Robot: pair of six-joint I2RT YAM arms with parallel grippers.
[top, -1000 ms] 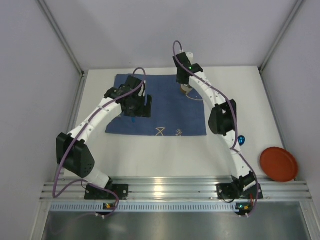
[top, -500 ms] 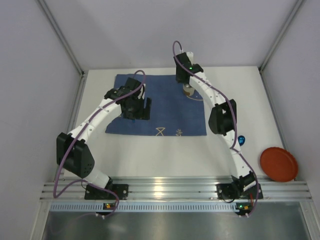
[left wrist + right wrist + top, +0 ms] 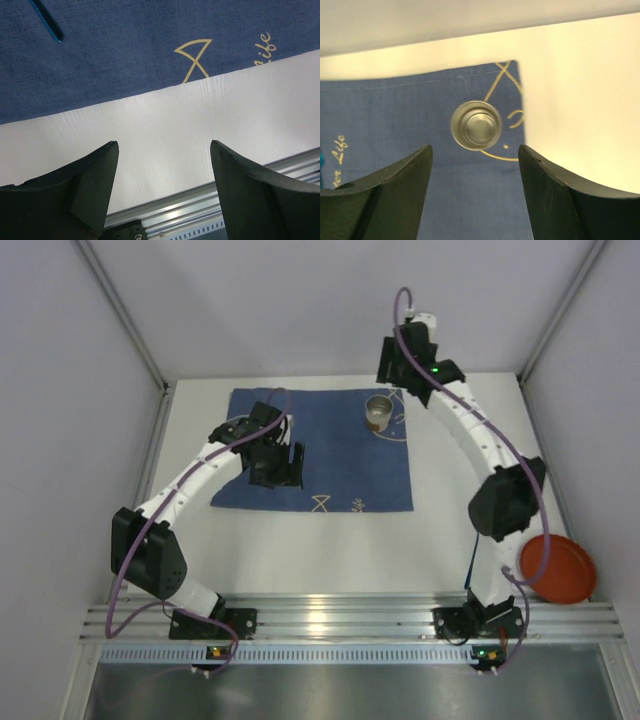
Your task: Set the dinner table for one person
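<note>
One dinner table (image 3: 330,550): the white top spans the whole cell floor, with everything else sitting on it. One dark blue mat (image 3: 330,455) lies left of centre toward the far edge. Two arms. The left gripper (image 3: 164,146) hovers over the mat's left half, released, nothing between its fingers. One thin blue utensil (image 3: 47,22) lies on the mat in the left wrist view; can't tell which kind. One metal cup (image 3: 379,410) stands upright on the mat's far right corner. The right gripper (image 3: 475,148) is above the cup, jaws spread and clear of it, holding nothing. One red plate (image 3: 557,568) sits at the near right edge, well apart from the mat.
</note>
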